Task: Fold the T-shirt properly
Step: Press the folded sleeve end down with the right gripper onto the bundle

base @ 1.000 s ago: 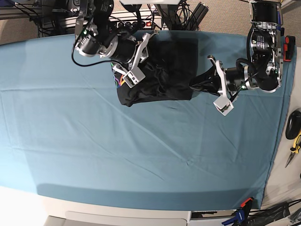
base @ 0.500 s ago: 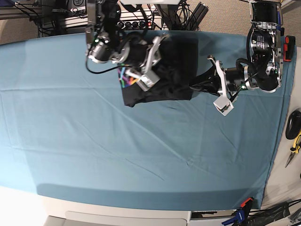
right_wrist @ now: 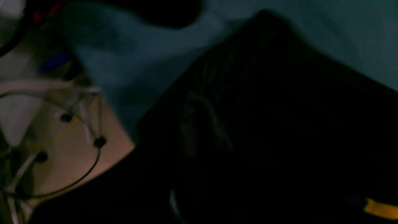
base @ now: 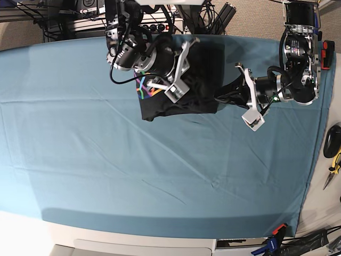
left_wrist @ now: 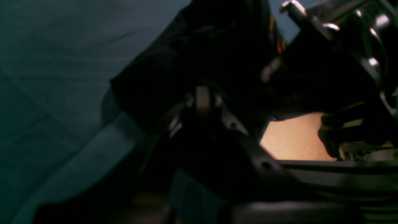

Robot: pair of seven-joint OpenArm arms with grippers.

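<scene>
T-shirt (base: 200, 74) lies between both arms; left end effector (base: 226, 96) pinches its edge, right end effector (base: 186, 74) seemingly too

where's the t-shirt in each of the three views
Base: the T-shirt lies upper centre, at the table's far edge, between the two arms.
Left wrist: a dark mass across the upper middle, with colour print at its right edge.
Right wrist: it fills the centre and lower right; a yellow print streak sits bottom right.
Shared landmark: the teal table cloth beneath it.
</scene>
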